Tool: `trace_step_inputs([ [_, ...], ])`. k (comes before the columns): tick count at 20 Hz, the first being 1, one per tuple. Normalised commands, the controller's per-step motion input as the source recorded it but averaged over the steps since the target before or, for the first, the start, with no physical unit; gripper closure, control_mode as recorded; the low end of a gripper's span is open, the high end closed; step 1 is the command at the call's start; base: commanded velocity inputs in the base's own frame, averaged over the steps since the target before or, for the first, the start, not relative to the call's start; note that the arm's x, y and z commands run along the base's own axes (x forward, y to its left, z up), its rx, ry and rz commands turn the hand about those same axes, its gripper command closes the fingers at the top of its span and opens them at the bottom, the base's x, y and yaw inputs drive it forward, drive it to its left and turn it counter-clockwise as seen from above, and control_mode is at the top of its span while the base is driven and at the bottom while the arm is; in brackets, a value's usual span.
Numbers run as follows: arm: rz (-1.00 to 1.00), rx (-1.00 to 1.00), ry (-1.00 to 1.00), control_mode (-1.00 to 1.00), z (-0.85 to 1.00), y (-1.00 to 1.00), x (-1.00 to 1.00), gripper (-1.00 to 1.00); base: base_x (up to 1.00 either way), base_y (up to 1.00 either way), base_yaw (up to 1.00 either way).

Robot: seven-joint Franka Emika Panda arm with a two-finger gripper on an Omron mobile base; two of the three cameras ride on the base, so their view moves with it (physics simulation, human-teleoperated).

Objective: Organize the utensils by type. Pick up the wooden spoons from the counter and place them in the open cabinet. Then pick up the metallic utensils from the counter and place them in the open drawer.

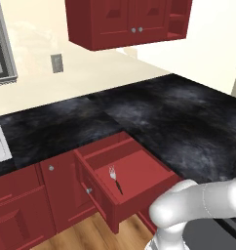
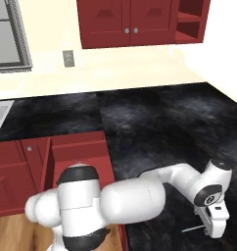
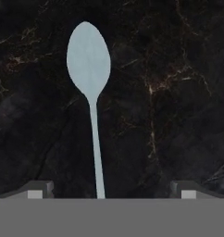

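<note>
Directly under my claw, whose fingers stand spread wide with nothing between them, the silver teaspoon lies flat on the black counter, its handle running down between my fingertips. Farther off, the fork rests in the open red drawer, and beyond hangs the red wall cabinet.

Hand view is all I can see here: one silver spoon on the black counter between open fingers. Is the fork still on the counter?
Observer: No. The fork lies inside the open drawer.
Operator: Where is the gripper relative to that drawer?
Observer: The gripper hangs low over the counter, off to the right of the drawer, its jaws open and empty above the spoon.
Operator: Is the wall cabinet open?
Observer: Its two knobbed doors are shut; the right end of the cabinet shows an open shelf.
</note>
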Motion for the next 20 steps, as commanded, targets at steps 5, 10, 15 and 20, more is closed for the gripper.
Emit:
trace_step_inputs([
  [5,-0.06,0.03,0.01,-1.0,-0.19,-0.07,0.16,-1.0,0.0,0.0,0.0],
  [10,-0.07,0.0,0.0,-1.0,-0.23,-0.01,0.03,-1.0,0.0,0.0,0.0],
  [15,-0.1,0.0,0.01,-1.0,-0.3,-0.1,0.0,-1.0,0.0,0.0,0.0],
  [20,-0.13,0.0,0.0,-1.0,-0.2,0.0,0.01,-1.0,0.0,0.0,0.0],
])
